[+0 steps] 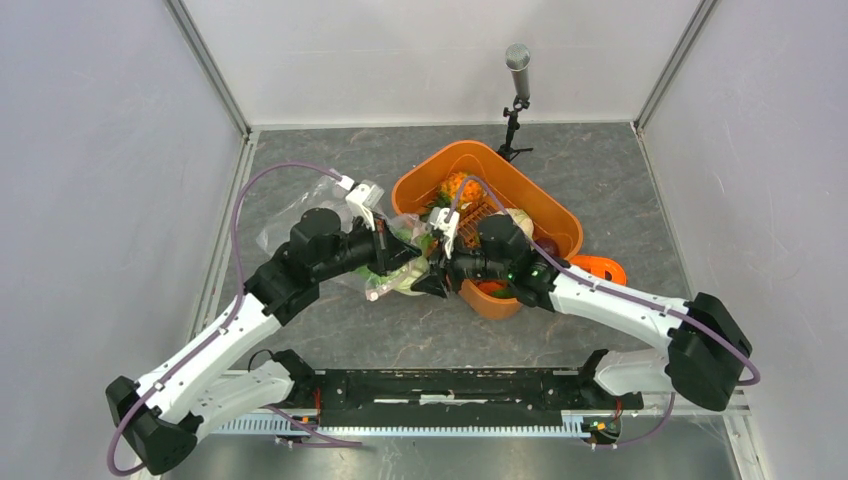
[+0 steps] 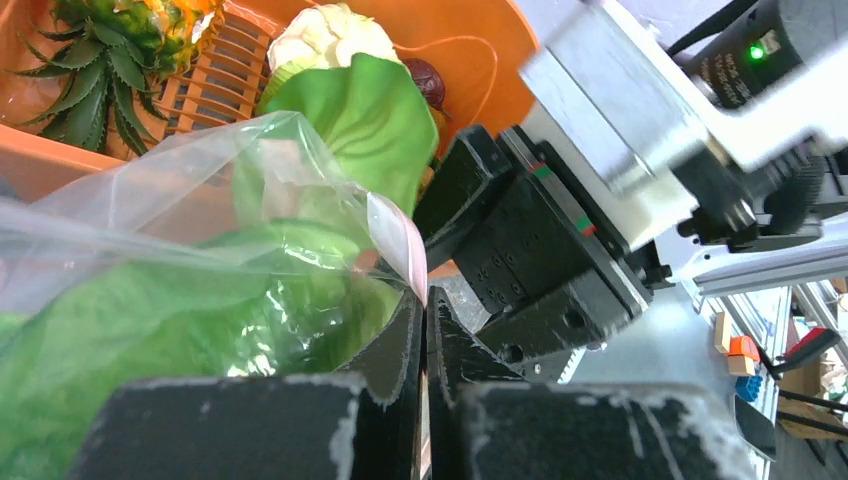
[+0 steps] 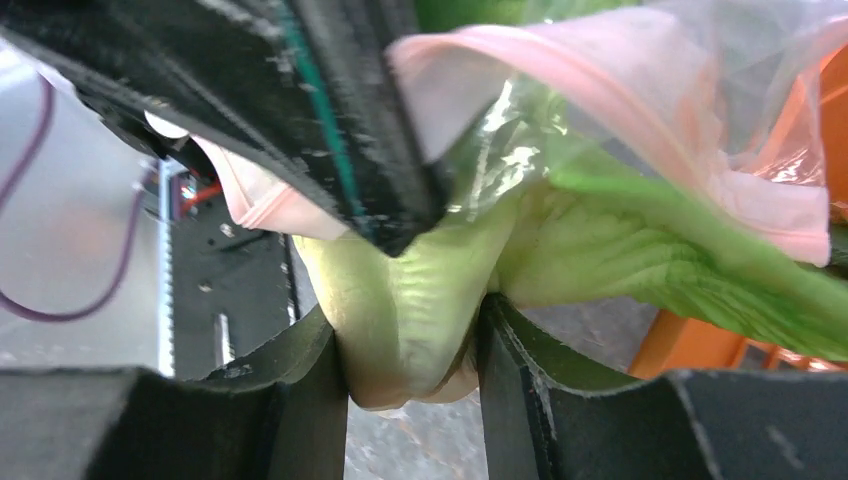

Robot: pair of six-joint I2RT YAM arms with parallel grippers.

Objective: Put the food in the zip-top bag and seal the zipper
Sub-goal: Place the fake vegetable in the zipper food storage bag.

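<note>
The clear zip-top bag (image 1: 300, 212) lies left of the orange basket, its mouth toward the basket. My left gripper (image 1: 412, 263) is shut on the pinkish zipper (image 2: 400, 245) edge and holds the mouth up. My right gripper (image 1: 428, 283) is shut on the pale stem of the green-white cabbage (image 3: 410, 310), whose leaves (image 2: 365, 115) sit at the bag mouth, partly under the plastic (image 3: 620, 90). The two grippers almost touch. The pineapple (image 2: 120, 45), cauliflower (image 2: 320, 35) and a purple fruit (image 2: 425, 80) lie in the basket.
The orange slotted basket (image 1: 545, 215) stands right of centre, under my right arm. A microphone on a small stand (image 1: 517, 90) is behind it. An orange piece (image 1: 598, 268) lies by the basket's right side. Grey walls close in on three sides.
</note>
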